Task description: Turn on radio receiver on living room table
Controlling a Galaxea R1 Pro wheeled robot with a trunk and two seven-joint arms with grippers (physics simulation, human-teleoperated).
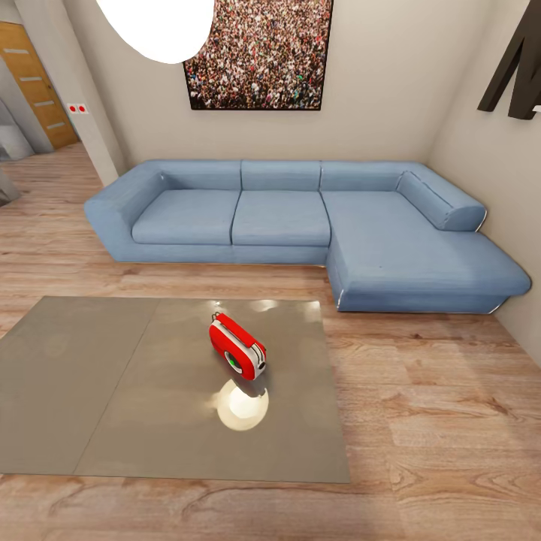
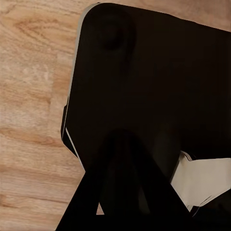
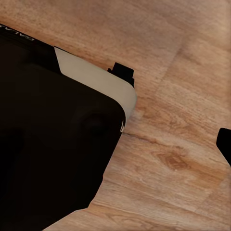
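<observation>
Blue L-shaped sofa [image 1: 315,225] against the far wall, chaise end at the right. Above, a framed crowd picture [image 1: 259,52] on the beige wall. Large dark letter [image 1: 518,64] on the right-hand wall, partly cut off. White rounded lamp shape [image 1: 158,26] at the top edge. Wooden door [image 1: 34,79] far left, with a small white plate bearing two red dots [image 1: 77,108] nearby. Light wood plank floor [image 1: 451,421] all around.

My head camera looks down over the table [image 1: 90,391] toward the sofa [image 1: 300,218]. Both my wrist cameras face nearby wood floor [image 2: 29,96], close above it.
</observation>
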